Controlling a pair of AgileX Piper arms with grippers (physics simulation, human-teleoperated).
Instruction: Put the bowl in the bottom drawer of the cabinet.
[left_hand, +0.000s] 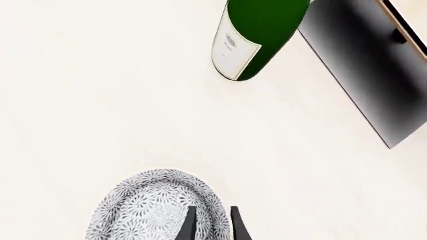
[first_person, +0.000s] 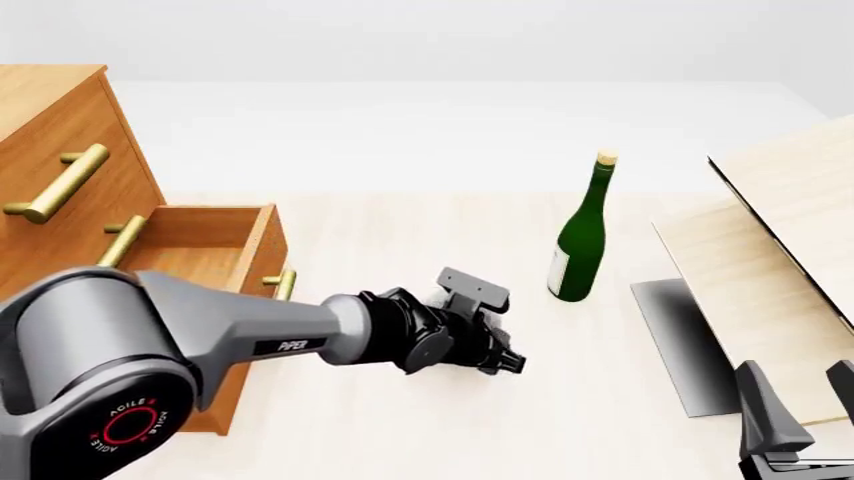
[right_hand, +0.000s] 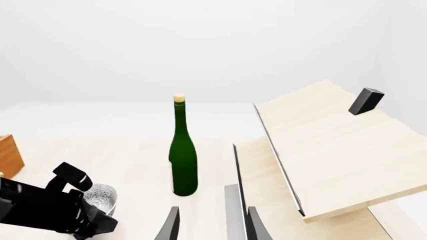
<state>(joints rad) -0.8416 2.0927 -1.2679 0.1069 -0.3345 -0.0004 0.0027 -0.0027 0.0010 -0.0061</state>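
The speckled white-grey bowl (left_hand: 147, 205) sits low over the table to the right of the cabinet (first_person: 54, 110). My left gripper (left_hand: 213, 225) straddles its rim, one finger inside and one outside, not yet shut on it. In the front view the left gripper (first_person: 507, 360) hides the bowl; the right wrist view shows the bowl (right_hand: 101, 196) just under it. The bottom drawer (first_person: 200, 240) stands pulled out, its brass handle facing right, left of the gripper. My right gripper (first_person: 801, 420) is open and holds nothing, at the near right edge of the table.
A tall green bottle (first_person: 581, 245) stands upright right of the bowl and farther back. Pale wooden boards (first_person: 787, 230) slope up at the right, with a dark shadow beneath them. The two upper drawers are shut.
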